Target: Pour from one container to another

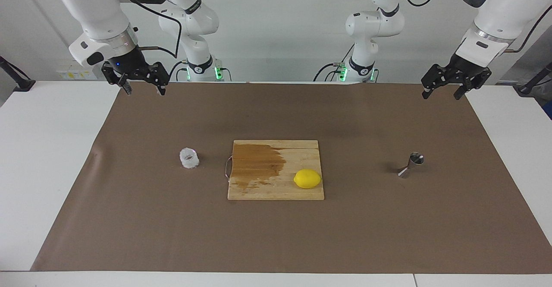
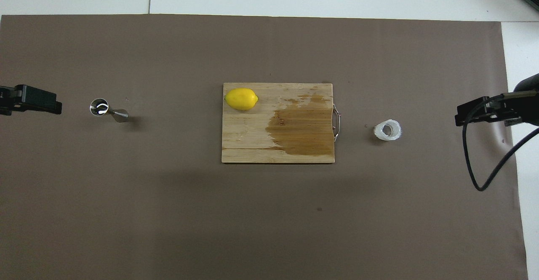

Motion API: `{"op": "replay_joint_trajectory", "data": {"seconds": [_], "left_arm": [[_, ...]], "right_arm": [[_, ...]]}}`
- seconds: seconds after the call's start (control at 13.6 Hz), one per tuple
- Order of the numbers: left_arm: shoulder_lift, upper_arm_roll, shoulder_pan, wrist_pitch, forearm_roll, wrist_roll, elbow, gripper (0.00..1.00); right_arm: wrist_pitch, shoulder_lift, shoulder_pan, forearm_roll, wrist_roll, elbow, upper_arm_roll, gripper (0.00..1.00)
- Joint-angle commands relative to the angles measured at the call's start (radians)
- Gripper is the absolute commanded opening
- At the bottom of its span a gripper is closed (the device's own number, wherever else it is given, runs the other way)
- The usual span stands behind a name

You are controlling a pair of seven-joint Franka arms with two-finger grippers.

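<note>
The whitish crinkly plastic cup (image 1: 189, 158) (image 2: 388, 130) stands on the brown mat beside the cutting board, toward the right arm's end of the table. The steel hourglass jigger (image 1: 412, 165) (image 2: 107, 110) stands on the mat toward the left arm's end, its open top showing. My right gripper (image 1: 145, 89) hangs open and empty high over the right arm's end of the mat, well away from the cup. My left gripper (image 1: 441, 95) hangs open and empty high over the mat's other end, well away from the jigger.
A wooden cutting board (image 1: 302, 149) lies mid-table between cup and jigger, with a dark wet patch and a metal handle on the cup's side. A yellow lemon (image 1: 307, 178) (image 2: 241, 99) rests on it. White tabletop (image 1: 43, 149) surrounds the brown mat (image 1: 276, 235).
</note>
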Motion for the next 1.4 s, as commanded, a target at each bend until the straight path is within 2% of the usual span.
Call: {"op": "replay_joint_trajectory", "data": {"seconds": [0.0,0.29,0.44,0.88,1.25,1.33], "left_arm": [[-0.012,-0.003,0.004,-0.015,-0.004,0.005,-0.006,1.0],[-0.018,-0.002,-0.003,-0.018,-0.006,-0.009,-0.022,1.0],[-0.027,-0.002,0.004,-0.073,-0.004,-0.034,-0.022,1.0],[-0.024,0.0,0.015,-0.037,-0.03,-0.04,-0.034,1.0],[0.08,0.001,0.047,-0.05,-0.096,-0.043,0.021,1.0],[0.133,0.0,0.061,-0.052,-0.099,-0.044,0.067,1.0]], "right_arm": [[-0.01,-0.006,-0.005,0.003,-0.001,-0.001,0.003,1.0],[-0.01,-0.006,-0.005,0.003,-0.001,-0.001,0.003,1.0],[-0.01,-0.006,-0.005,0.003,-0.001,-0.001,0.003,1.0],[-0.01,-0.006,-0.005,0.003,-0.001,-0.003,0.003,1.0],[-0.01,-0.006,-0.005,0.003,-0.001,-0.001,0.003,1.0],[-0.01,-0.006,-0.005,0.003,-0.001,-0.001,0.003,1.0]]}}
